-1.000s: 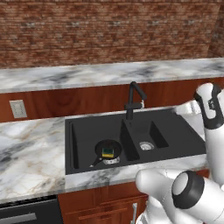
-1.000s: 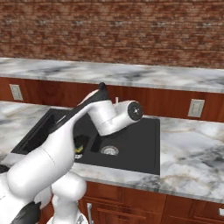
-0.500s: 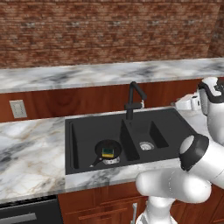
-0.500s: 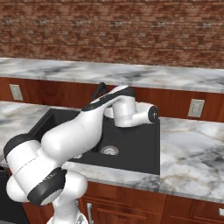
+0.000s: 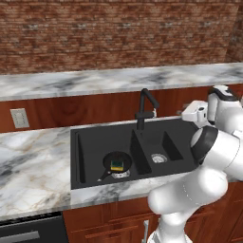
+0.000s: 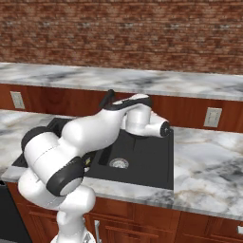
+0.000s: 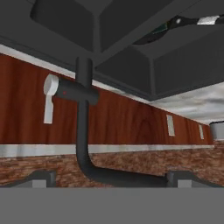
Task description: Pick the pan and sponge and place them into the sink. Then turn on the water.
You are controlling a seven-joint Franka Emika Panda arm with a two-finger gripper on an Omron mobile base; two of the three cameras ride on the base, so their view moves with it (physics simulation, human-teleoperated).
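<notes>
The black pan [image 5: 114, 162] lies in the left basin of the black sink [image 5: 75, 142], its handle pointing toward the front left. On the pan rests the yellow and green sponge [image 5: 116, 165]. My gripper [image 5: 186, 114] hovers at the sink's back right corner, level with the black gooseneck faucet [image 5: 144, 107] and to its right. The hand view is upside down. There my gripper [image 7: 111, 179] is open, and the faucet [image 7: 83, 127] with its grey lever [image 7: 49, 103] fills the middle. The pan's grey-tipped handle [image 7: 194, 20] shows at the top. No water runs from the spout.
The right basin holds a silver drain [image 5: 159, 158]. Marble counter [image 5: 33, 156] runs on both sides of the sink, with a raised marble ledge and brick wall behind. Wall outlets [image 5: 19, 117] [image 6: 212, 116] sit on the wooden backsplash. My own arm [image 6: 80, 142] covers the left basin in the right base view.
The arm has swung round, its elbow coming forward over the counter's front edge. The hand has drawn a little left toward the faucet. Pan and sponge have not moved.
</notes>
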